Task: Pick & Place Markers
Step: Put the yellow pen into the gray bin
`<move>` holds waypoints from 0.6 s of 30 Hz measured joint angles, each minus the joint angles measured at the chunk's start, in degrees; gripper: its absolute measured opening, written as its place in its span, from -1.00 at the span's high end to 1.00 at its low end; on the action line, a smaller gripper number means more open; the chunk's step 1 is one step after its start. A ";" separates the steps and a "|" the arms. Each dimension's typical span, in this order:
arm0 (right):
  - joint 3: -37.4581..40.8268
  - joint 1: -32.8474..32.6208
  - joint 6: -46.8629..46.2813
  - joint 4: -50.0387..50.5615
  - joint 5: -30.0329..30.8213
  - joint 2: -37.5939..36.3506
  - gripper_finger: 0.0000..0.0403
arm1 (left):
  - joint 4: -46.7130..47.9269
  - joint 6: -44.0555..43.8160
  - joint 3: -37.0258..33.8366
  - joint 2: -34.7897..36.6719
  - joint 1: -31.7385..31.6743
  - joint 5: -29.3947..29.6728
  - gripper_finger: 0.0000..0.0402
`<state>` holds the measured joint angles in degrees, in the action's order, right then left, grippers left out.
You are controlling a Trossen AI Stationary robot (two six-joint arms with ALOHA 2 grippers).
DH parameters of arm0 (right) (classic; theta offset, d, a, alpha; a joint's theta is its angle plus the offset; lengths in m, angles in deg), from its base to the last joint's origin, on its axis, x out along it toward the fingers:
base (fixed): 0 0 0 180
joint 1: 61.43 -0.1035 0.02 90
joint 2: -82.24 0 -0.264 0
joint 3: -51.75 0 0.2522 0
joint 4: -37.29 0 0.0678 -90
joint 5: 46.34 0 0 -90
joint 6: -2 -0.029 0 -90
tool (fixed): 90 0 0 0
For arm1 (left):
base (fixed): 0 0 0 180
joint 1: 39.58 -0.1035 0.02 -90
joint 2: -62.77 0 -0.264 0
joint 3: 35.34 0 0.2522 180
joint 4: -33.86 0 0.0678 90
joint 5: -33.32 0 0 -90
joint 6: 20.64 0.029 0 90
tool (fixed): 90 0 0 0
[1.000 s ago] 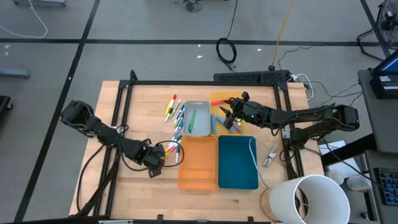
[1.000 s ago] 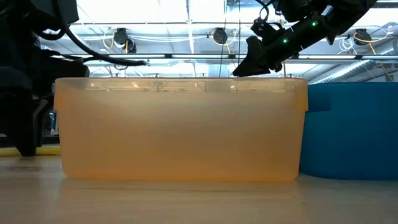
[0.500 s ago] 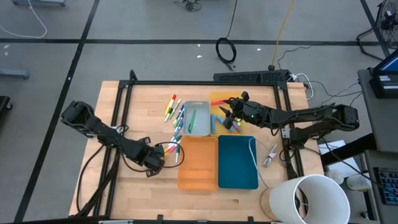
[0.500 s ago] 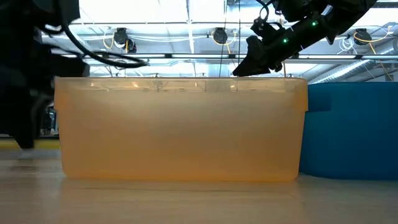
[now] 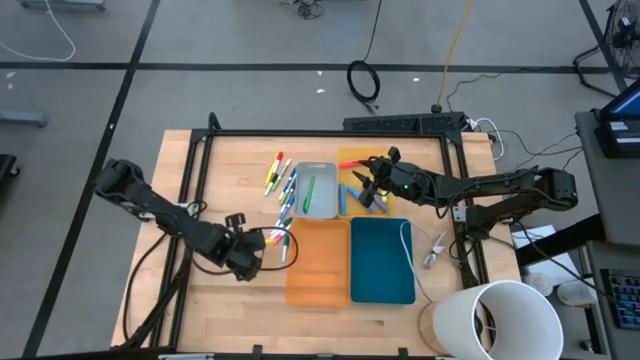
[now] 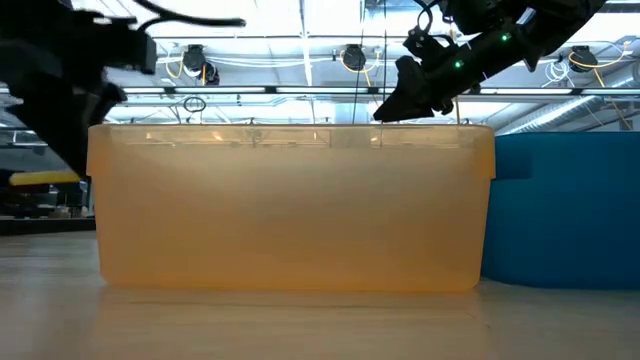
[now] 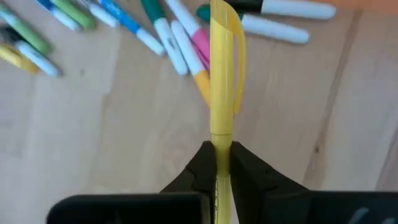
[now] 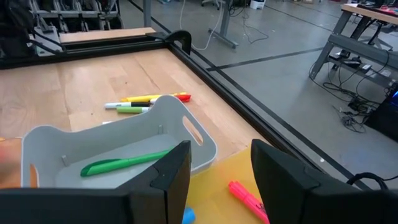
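Between the left gripper's closed fingers, a yellow marker, lettering unreadable.

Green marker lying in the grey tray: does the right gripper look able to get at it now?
Probably yes: the right gripper is open beside the grey tray, empty, and the green marker lies alone, uncovered.

Four trays sit mid-tabletop; loose markers lie left of them, one marker inside the rear-left tray.
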<state>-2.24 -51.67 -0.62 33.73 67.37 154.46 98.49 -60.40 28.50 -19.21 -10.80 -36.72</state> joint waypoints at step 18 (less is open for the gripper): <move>0.00 0.00 0.01 -0.46 0.00 0.00 0.23 | -13.42 20.45 3.74 1.41 -8.44 9.85 0.85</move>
<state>-2.24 -51.67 -0.61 33.27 67.37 154.46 85.07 -39.95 32.24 -17.80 -19.24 -26.87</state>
